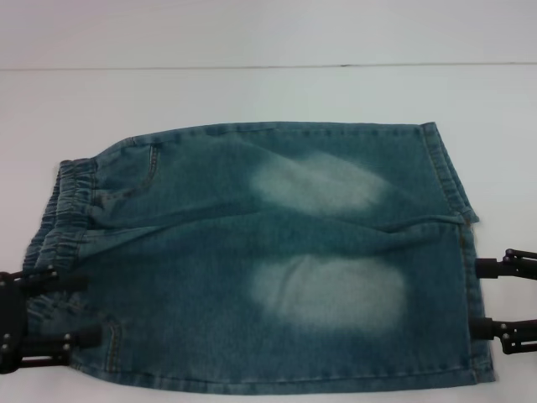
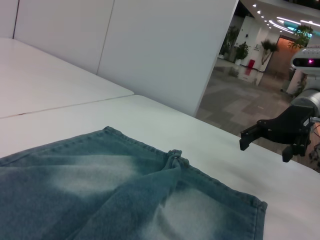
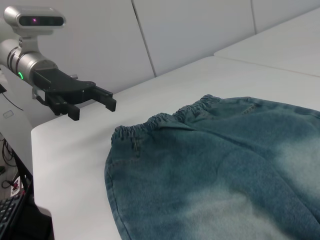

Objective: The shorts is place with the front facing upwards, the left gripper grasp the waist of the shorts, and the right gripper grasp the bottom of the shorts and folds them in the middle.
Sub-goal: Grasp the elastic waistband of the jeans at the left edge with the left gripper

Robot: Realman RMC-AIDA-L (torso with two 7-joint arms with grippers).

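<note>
**Shorts flat on counter, both end effectors at its ends**

The shorts (image 1: 268,260) are laid flat on the white counter (image 1: 268,92), lengthwise across the head view. The waist (image 1: 59,227), gathered and ruffled, is found at the robot's left end; the bottom (image 1: 457,252), with its straight stitched hems, is at the right end. Two pale bleached patches are seen on the upper face (one on each leg), and a pocket seam is visible near the waist.

The left end effector (image 1: 71,311) is located at the waist end, near the front corner of the garment. Its fingers are spread, one above the other in the head view, with the tips lying over the waistband edge. No cloth is seen pinched between them.

The right end effector (image 1: 491,298) is located just beside the bottom, at the near leg. Its fingers are likewise spread, and the tips are at the hem edge; they do not touch the denim.

In each wrist view the opposite end effector is seen raised above the counter beyond the cloth edge.
</note>
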